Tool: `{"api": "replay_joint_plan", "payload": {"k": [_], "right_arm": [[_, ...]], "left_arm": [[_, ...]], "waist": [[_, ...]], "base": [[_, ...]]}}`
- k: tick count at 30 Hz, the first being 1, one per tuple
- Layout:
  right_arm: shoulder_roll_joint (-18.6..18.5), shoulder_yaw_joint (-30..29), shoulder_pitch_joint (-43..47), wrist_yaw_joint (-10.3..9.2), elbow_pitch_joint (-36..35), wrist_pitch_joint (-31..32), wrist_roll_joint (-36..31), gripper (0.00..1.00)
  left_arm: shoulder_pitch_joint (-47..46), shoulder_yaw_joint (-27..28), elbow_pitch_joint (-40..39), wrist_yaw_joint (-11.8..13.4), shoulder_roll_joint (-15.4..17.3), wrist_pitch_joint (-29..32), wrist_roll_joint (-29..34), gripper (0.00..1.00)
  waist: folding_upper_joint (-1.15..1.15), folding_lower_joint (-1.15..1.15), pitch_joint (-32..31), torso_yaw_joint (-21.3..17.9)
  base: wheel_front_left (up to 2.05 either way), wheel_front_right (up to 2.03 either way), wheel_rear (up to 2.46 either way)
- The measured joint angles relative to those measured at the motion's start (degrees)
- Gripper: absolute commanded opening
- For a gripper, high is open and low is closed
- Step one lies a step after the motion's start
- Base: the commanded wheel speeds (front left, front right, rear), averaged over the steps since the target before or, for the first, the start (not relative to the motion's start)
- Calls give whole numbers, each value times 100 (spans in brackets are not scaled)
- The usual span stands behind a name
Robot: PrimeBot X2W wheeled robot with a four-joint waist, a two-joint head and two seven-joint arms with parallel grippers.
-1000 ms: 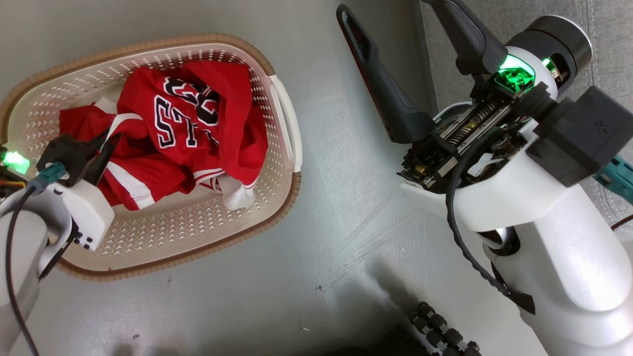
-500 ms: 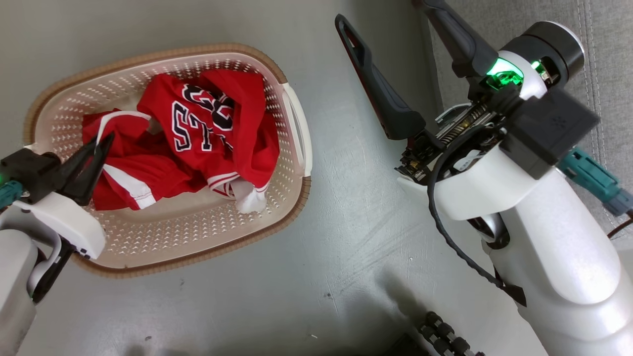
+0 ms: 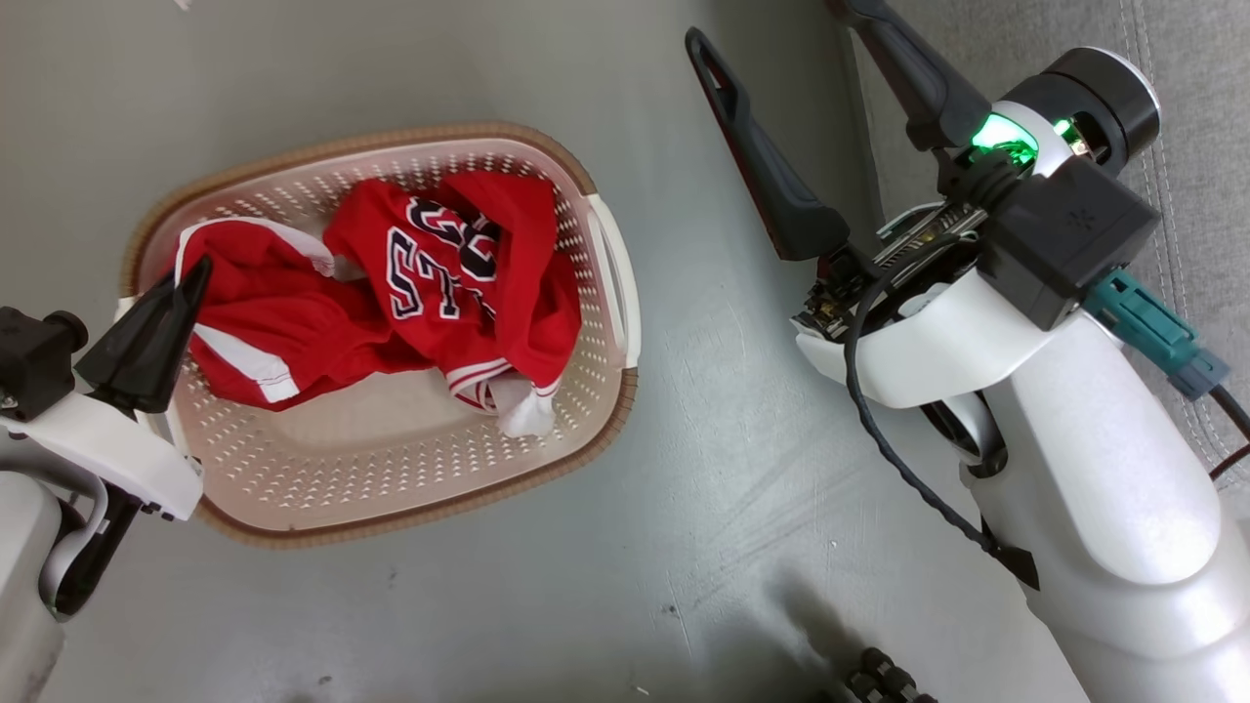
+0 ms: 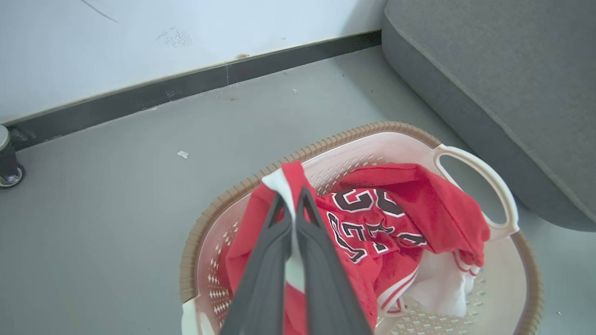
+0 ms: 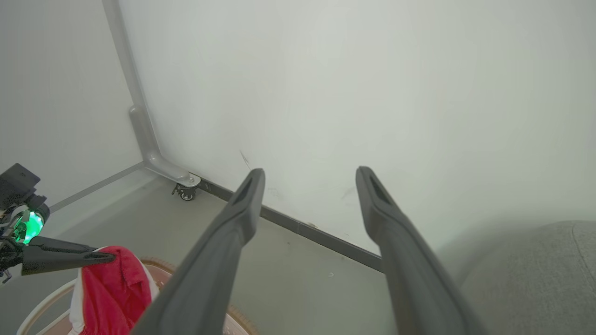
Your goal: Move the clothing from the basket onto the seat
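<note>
Left gripper [image 4: 291, 197] is shut tight on the white-trimmed edge of the plain garment [image 3: 283, 337]. The pinch sits up at the left side of the basket [image 3: 391, 516]. The rest of that garment lies in the basket, touching the jersey [image 3: 459, 278] on its right; I can't tell which overlaps which.

Step in hand, as I read it: lift-out. I want a straight pull up until the hem clears the rim [image 4: 223, 204], then a swing right to the seat [image 4: 489, 70], just past the handle [image 4: 484, 186]. It's an edge grip only, so go slow. Risk: the jersey drags along and snags the handle, or the basket tips.

Right gripper [image 5: 307, 181] has its fingers wide apart and empty, above the floor [image 3: 684, 488] by the seat edge, well apart from the clothing.
</note>
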Motion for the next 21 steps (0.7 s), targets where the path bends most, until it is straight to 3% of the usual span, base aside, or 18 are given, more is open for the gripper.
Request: {"api": "replay_joint_plan", "payload": {"k": [21], "right_arm": [[-2,-221,243,0,438,0,-235,100]], "left_arm": [[628,795,-983,-49,-501,0,-283,0]], "waist": [[0,0,-853,408]], "base": [[0,0,0]]}}
